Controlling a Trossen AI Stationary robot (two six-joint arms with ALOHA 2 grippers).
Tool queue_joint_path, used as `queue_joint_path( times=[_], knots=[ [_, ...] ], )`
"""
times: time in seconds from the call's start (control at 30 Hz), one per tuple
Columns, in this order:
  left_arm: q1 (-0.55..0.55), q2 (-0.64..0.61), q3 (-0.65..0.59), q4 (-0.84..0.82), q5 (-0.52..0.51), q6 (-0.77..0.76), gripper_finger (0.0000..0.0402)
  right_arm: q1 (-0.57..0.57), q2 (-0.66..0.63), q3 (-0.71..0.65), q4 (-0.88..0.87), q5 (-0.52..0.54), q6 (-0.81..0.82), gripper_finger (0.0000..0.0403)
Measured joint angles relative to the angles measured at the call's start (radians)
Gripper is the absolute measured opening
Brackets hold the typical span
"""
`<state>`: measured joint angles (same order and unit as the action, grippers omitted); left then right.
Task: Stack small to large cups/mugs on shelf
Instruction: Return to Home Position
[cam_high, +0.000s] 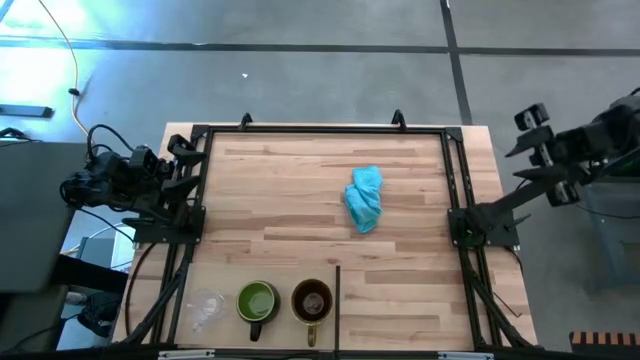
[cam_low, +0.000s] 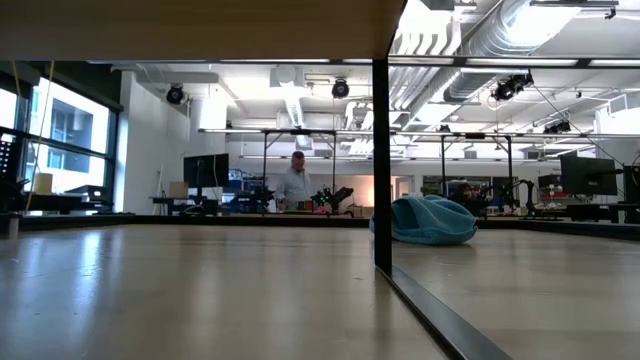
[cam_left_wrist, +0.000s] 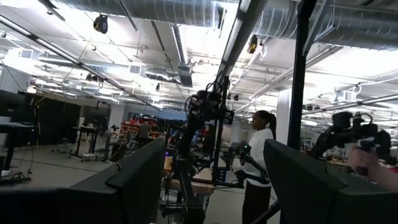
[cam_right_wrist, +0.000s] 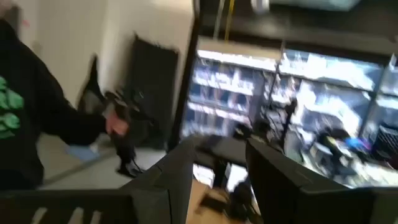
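Three cups stand upright in a row on the shelf (cam_high: 400, 310), a pale wooden panel at the table's near edge. They are a clear cup (cam_high: 207, 305), a green mug (cam_high: 257, 302) and a brown mug (cam_high: 312, 300), all left of the shelf's dark seam (cam_high: 338, 300). My left gripper (cam_left_wrist: 211, 180) is open beside the table's left edge (cam_high: 183, 155), pointing out into the room. My right gripper (cam_right_wrist: 221, 180) is open and raised beyond the table's right edge (cam_high: 535, 135). Neither gripper is near the cups.
A crumpled light-blue cloth (cam_high: 365, 197) lies right of the table's centre, also seen in the low view (cam_low: 430, 220). Black frame rails (cam_high: 320, 130) run around the table. A dark post (cam_low: 381, 160) stands under the shelf board (cam_low: 200, 28). People are in the room beyond.
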<state>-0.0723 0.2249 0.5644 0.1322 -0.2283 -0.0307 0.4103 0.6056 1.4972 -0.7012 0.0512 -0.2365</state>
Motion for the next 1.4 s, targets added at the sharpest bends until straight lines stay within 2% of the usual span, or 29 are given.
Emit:
queue_joint_path(
  times=[0.2,0.47,0.63,0.8,1.0,1.2,1.4],
  knots=[
    [0.0,0.003,0.0,0.006,0.0,0.0,0.0262,0.006,-0.179,-0.254,0.252,-0.157,-0.006,0.014],
    [0.0,0.089,-0.005,0.1,0.001,0.053,0.0262,0.048,-0.254,-0.46,0.321,-0.186,0.102,0.014],
    [0.0,0.158,-0.005,0.109,0.023,0.053,0.0262,0.064,-0.295,-0.544,0.356,-0.299,0.097,0.014],
    [0.0,0.165,-0.005,0.108,0.133,0.053,0.0262,0.064,-0.417,-0.653,0.389,-0.3,0.098,0.014],
    [0.0,0.123,-0.005,0.106,0.161,0.072,0.0262,0.064,-0.602,-0.811,0.462,-0.299,0.114,0.014],
    [0.001,0.08,-0.005,0.1,0.188,0.089,0.0262,0.083,-0.591,-0.822,0.443,-0.284,0.17,0.014],
    [0.001,0.043,-0.005,0.077,0.23,0.101,0.0262,0.112,-0.601,-0.809,0.392,-0.29,0.131,0.014]
  ],
)
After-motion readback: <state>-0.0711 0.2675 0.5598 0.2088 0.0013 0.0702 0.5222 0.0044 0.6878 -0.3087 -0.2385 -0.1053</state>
